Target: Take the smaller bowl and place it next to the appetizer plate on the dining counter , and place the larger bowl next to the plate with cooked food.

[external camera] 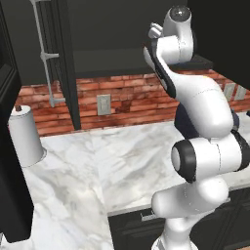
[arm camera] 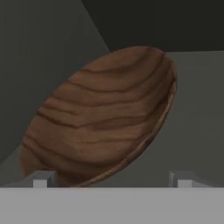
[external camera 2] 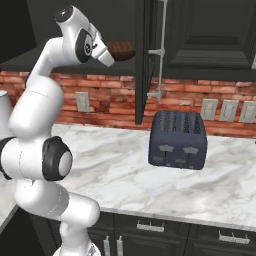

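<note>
The smaller bowl (arm camera: pixel 103 118), dark brown wood with clear grain, rests on the shelf of an open upper cabinet. In the hand view it looks tilted and sits close in front of my gripper (arm camera: pixel 111 181). The jaws are open wide, one fingertip (arm camera: pixel 41 180) at the bowl's lower left edge and the other well to its right, and nothing is held. In the right base view the raised arm puts the gripper (external camera 2: pixel 111 59) right beside the bowl (external camera 2: pixel 122 48). The larger bowl, both plates and the dining counter are out of view.
A dark toaster (external camera 2: pixel 177 140) stands on the marble wall counter (external camera: pixel 97 161) to the right. A paper towel roll (external camera: pixel 24 136) is at the far left. The open cabinet door (external camera 2: pixel 145 60) hangs edge-on just right of the arm, against a brick wall.
</note>
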### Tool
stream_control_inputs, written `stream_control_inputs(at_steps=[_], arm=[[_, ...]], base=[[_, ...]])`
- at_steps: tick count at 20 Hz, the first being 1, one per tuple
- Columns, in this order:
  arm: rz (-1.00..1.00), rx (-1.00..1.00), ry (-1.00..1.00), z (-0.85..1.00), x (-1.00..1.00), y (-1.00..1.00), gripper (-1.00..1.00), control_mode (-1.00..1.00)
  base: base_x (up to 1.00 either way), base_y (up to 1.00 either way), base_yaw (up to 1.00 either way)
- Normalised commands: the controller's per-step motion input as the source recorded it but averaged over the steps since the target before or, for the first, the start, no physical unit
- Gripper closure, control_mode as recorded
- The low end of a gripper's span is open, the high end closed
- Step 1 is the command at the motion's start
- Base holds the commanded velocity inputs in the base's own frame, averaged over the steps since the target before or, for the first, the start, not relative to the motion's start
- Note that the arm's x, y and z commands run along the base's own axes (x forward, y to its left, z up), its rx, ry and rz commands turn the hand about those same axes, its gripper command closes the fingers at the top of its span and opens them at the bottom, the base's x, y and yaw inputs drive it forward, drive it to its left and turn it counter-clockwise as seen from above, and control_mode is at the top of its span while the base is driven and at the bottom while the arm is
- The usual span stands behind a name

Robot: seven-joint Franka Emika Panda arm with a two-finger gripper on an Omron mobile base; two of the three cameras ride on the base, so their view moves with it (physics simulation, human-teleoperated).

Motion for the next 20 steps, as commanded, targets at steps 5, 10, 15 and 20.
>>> stream_control_inputs(at_steps=[5, 10, 15, 20], arm=[[-0.06, 0.0, 0.12, 0.0, 0.48, -0.1, -1.0, -1.0], [-0.05, 0.0, 0.08, -0.05, 0.38, -0.11, -1.0, -1.0], [-0.08, 0.0, 0.0, -0.19, 0.27, 0.0, 1.0, -1.0], [-0.04, 0.0, 0.0, -0.02, 0.13, 0.0, 1.0, -1.0]], base=[[0.0, 0.0, 0.0], [0.0, 0.0, 0.0], [0.0, 0.0, 0.0], [0.0, 0.0, 0.0]])
